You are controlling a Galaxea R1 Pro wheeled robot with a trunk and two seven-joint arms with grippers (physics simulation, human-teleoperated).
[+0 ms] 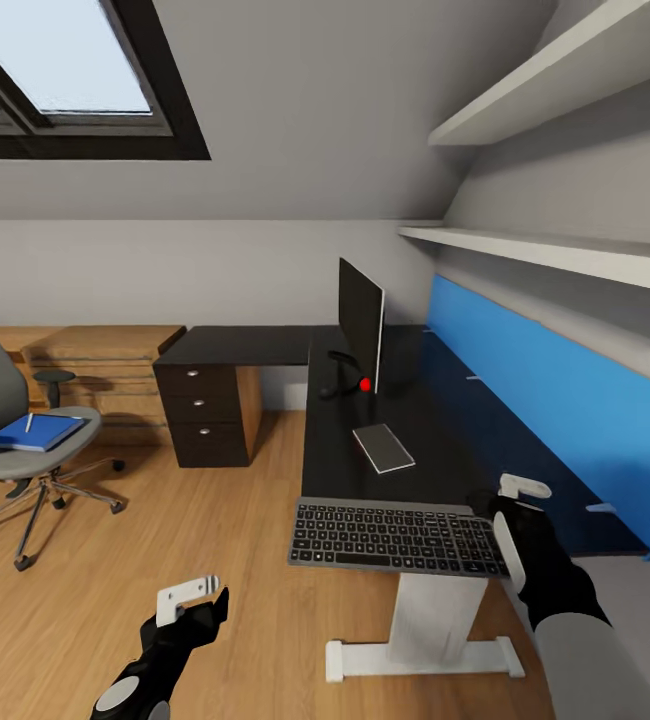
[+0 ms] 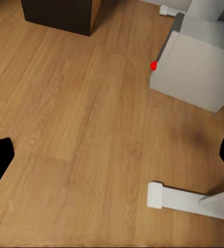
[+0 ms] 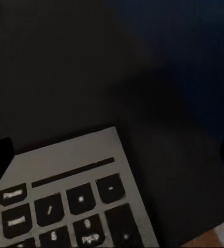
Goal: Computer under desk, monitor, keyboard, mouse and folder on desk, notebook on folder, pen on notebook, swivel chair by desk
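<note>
Now right tool (image 1: pixel 510 497) spread, just above keyboard (image 1: pixel 395 537) right end, on desk (image 1: pixel 435 440).

Counted: one desk (image 1: pixel 255 345), one monitor (image 1: pixel 361 318), one keyboard (image 1: pixel 395 536), one notebook (image 1: pixel 383 447). One swivel chair (image 1: pixel 5 420) bears one folder (image 1: pixel 35 432) and one pen (image 1: pixel 29 421). Two wall shelves (image 1: pixel 555 250), one skylight (image 1: pixel 60 75).

An attic room at home, fitted out as a study. A sloped white ceiling holds a black-framed skylight (image 1: pixel 65 80); warm wood-plank flooring (image 1: pixel 215 520) runs throughout. A long black-topped L-shaped desk (image 1: pixel 345 440) carries a thin black flat monitor (image 1: pixel 362 318) and silver-grey keyboard (image 1: pixel 395 538). White wall shelves (image 1: pixel 545 250), a grey padded swivel chair (image 1: pixel 5 420) and a low light-wood cabinet (image 1: pixel 105 360) complete it.
</note>
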